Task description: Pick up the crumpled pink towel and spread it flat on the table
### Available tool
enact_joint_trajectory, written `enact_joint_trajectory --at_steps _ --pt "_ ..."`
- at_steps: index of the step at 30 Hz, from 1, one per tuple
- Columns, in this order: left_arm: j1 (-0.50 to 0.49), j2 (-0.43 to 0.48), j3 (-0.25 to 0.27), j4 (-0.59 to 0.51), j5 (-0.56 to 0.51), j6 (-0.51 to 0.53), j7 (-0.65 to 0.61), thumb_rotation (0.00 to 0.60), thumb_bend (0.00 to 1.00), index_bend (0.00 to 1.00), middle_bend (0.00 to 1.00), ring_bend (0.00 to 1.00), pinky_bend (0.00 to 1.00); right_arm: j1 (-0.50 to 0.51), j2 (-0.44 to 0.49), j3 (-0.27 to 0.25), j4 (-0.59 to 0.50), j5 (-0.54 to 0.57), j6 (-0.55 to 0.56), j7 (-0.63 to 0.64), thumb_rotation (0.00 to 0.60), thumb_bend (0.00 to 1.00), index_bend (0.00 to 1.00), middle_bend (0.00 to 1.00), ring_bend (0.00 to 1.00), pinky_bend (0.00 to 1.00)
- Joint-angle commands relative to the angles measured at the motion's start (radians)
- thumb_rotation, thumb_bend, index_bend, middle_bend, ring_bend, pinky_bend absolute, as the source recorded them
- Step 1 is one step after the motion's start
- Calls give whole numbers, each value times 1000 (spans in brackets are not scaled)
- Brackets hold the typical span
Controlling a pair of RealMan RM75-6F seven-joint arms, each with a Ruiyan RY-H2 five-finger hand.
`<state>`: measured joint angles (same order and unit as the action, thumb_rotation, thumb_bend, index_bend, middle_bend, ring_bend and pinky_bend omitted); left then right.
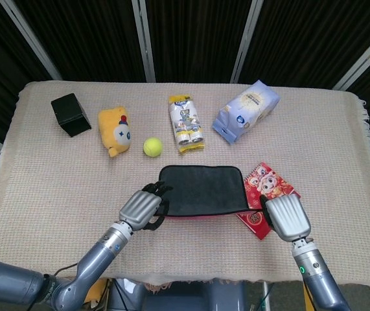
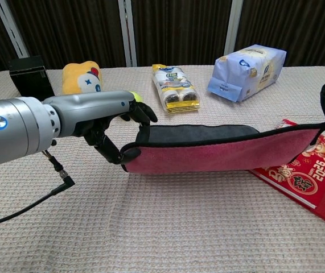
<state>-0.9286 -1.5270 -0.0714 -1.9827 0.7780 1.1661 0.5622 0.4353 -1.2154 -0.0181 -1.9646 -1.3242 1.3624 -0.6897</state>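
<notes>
Pink towel (image 2: 219, 154): held stretched between both hands just above the table (image 1: 55, 194), dark backing uppermost, pink face hanging toward the robot. Left hand (image 1: 142, 208): fingers curled, pinching the towel's left corner. Right hand (image 1: 286, 217): at the towel's right corner and apparently pinching it; the finger detail is mostly out of frame in the chest view and hidden in the head view. Risks, as judged: the near pink strip may fold under instead of lying flat if the hands release too soon, and uneven lowering could leave a crease. Obstruction: red 2026 calendar (image 2: 305, 181), partly under the towel's right end, so that end would likely rest on it. Beyond the towel: tennis ball (image 1: 152, 147) nearest, snack pack (image 1: 185, 123), blue-white bag (image 1: 245, 111); yellow plush toy (image 1: 115, 131) and black box (image 1: 70, 114) to its far left.
</notes>
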Motion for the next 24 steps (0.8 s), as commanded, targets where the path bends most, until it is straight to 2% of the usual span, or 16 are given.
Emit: enact_joint_trajectory --at_steps 1,7,24 --pt "5 -11 2 1 6 3 7 600 453 654 109 0 116 -7 -7 -2 8 -9 -3 4 600 609 663 1000 1000 972" --pt "12 -24 5 -2 12 1 21 600 453 654 109 0 116 -16 -19 -2 12 -22 -10 -1 600 608 663 1000 1000 972" --pt "47 -74 55 14 32 -13 52 600 448 606 105 0 116 -57 -40 -15 59 -15 -31 8 600 609 663 1000 1000 972"
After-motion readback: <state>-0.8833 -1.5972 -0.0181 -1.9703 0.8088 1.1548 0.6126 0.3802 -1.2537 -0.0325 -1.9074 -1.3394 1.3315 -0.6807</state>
